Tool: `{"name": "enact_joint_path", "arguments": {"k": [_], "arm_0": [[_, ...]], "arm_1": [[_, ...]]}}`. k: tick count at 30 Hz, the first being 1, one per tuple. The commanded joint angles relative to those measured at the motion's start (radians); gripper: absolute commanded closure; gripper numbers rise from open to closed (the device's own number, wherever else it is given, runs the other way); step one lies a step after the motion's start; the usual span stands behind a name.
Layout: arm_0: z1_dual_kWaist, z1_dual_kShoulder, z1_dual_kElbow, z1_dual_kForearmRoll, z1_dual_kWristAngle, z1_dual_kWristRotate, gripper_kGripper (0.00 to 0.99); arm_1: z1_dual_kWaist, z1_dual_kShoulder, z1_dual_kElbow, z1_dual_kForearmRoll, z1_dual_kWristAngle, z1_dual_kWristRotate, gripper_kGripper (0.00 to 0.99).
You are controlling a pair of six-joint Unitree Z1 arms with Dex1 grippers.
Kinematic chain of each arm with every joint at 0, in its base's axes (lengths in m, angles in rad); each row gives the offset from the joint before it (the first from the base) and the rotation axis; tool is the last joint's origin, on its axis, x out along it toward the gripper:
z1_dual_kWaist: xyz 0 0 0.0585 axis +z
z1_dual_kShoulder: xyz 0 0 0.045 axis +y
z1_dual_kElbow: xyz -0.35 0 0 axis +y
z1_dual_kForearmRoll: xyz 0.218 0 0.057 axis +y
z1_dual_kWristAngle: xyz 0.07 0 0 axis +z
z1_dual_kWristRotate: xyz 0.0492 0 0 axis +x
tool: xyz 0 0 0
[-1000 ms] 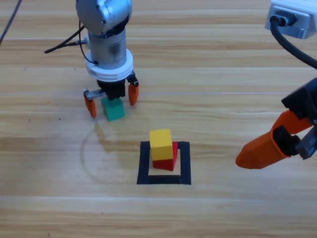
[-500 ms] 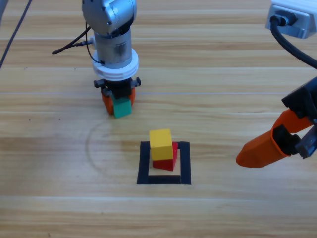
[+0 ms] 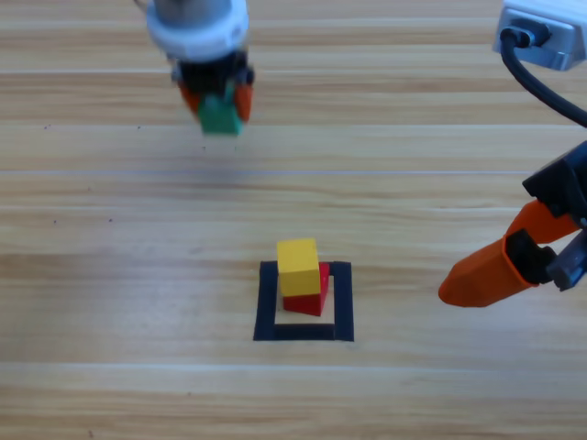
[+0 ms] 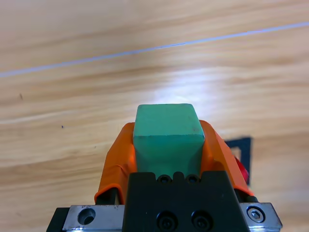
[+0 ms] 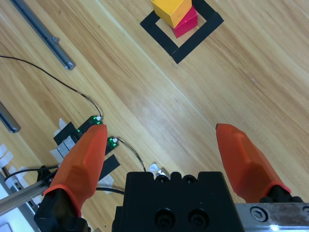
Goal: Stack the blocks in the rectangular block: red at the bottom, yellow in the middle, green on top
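The yellow cube sits on the red cube inside the black tape square; both cubes lie toward the square's left side. The same stack shows at the top of the right wrist view, yellow over red within the tape square. High above the table at the upper left, my left gripper is shut on the green cube, which fills the space between the jaws. My right gripper waits open at the right edge.
A white power box with a black cable sits at the top right corner. The right wrist view shows metal rails, cables and a small green-lit board on the table.
My left gripper closed on the green cube at the table, then lifted it up and away toward the top of the high view. The right arm held still.
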Motion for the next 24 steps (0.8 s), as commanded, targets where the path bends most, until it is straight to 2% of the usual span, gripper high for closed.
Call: {"name": "enact_joint_path", "arguments": {"k": [1, 7, 10, 15, 24], "arm_0": [[-0.093, -0.081, 0.001, 0.025, -0.042, 0.12, 0.99], [-0.179, -0.08, 0.01, 0.032, -0.127, 0.246, 0.99], [-0.2, -0.081, 0.015, 0.034, -0.144, 0.228, 0.99], [-0.217, -0.054, 0.009, 0.034, -0.139, 0.053, 0.99], [-0.294, -0.078, 0.088, 0.035, -0.07, -0.334, 0.99]], "arm_1": [[-0.022, 0.046, 0.021, -0.014, -0.027, 0.005, 0.001], [-0.022, 0.045, 0.021, -0.014, -0.027, 0.007, 0.001], [-0.022, 0.042, 0.023, -0.012, -0.029, 0.007, 0.001], [-0.022, 0.042, 0.023, -0.012, -0.029, 0.007, 0.001], [-0.022, 0.043, 0.023, -0.012, -0.029, 0.007, 0.001]]}}
